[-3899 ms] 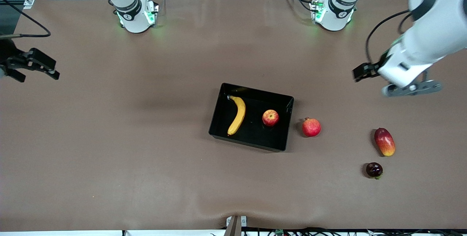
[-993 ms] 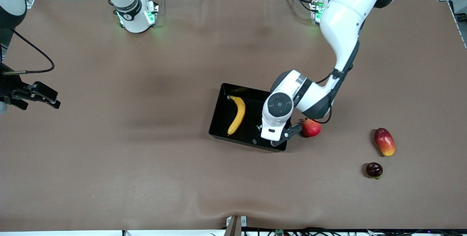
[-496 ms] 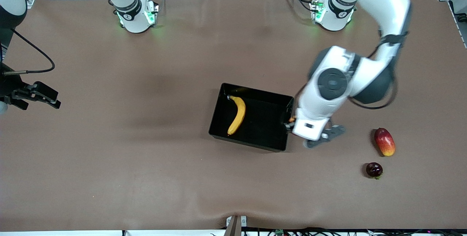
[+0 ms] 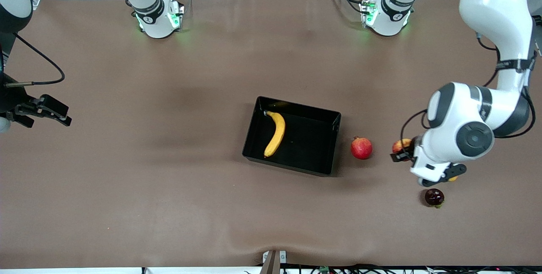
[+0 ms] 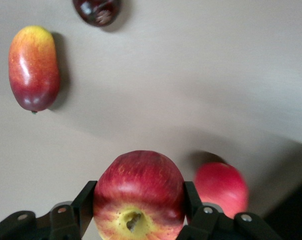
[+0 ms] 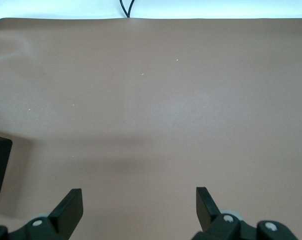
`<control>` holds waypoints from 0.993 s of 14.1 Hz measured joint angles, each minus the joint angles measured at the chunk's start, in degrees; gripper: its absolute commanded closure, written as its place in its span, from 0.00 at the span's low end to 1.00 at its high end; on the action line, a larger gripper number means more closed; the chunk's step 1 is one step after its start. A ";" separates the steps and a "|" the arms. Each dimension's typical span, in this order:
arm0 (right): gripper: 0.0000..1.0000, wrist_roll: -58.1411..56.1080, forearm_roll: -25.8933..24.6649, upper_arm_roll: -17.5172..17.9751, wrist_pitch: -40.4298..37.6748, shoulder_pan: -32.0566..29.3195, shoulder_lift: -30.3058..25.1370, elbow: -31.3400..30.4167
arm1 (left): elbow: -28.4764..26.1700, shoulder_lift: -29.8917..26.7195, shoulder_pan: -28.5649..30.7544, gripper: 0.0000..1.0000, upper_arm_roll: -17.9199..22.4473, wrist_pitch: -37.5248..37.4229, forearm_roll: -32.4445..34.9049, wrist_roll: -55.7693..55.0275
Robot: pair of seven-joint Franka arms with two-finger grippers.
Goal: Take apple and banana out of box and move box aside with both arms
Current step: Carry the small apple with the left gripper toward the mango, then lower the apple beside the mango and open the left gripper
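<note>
The black box (image 4: 314,149) lies mid-table with the yellow banana (image 4: 275,133) resting in it. My left gripper (image 4: 400,150) is shut on the red-and-yellow apple (image 4: 401,144), holding it in the air over the table between the pomegranate and the mango. In the left wrist view the apple (image 5: 139,192) fills the gap of the left gripper (image 5: 139,200), both fingers pressed on its sides. My right gripper (image 4: 42,111) waits open over the right arm's end of the table; the right wrist view shows the right gripper (image 6: 139,205) with only bare table between its fingers.
A red pomegranate (image 4: 361,148) sits beside the box toward the left arm's end. A red-yellow mango (image 5: 33,67) and a dark round fruit (image 4: 434,197) lie farther toward that end; the left arm covers most of the mango in the front view.
The left arm reached into the box, took hold of the apple, lifted it out and carried it past the pomegranate toward the left arm's end. The right arm has moved a little down and sideways.
</note>
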 measured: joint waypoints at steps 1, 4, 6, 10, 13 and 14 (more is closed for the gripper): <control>0.00 0.00 0.00 0.02 0.00 0.02 0.00 0.00 | -2.54 0.38 1.22 1.00 0.00 2.36 0.24 0.46; 0.00 0.00 0.00 0.10 -0.10 0.04 0.00 0.00 | -10.09 0.34 2.86 1.00 -0.01 8.97 1.38 0.51; 0.00 0.00 0.00 0.17 -0.10 0.05 0.00 -0.01 | -14.13 -0.11 4.13 1.00 -0.01 12.32 3.51 0.50; 0.00 0.00 0.00 0.25 -0.10 0.08 0.00 0.00 | -20.33 -0.65 7.06 1.00 -0.03 20.83 5.77 0.48; 0.00 0.00 0.00 0.28 -0.10 0.10 0.00 0.00 | -20.88 -0.97 7.20 0.22 -0.18 21.57 6.34 0.48; 0.00 0.00 0.00 0.32 -0.13 0.12 0.00 -0.01 | -21.03 -0.97 7.19 0.00 -0.19 21.76 6.41 0.49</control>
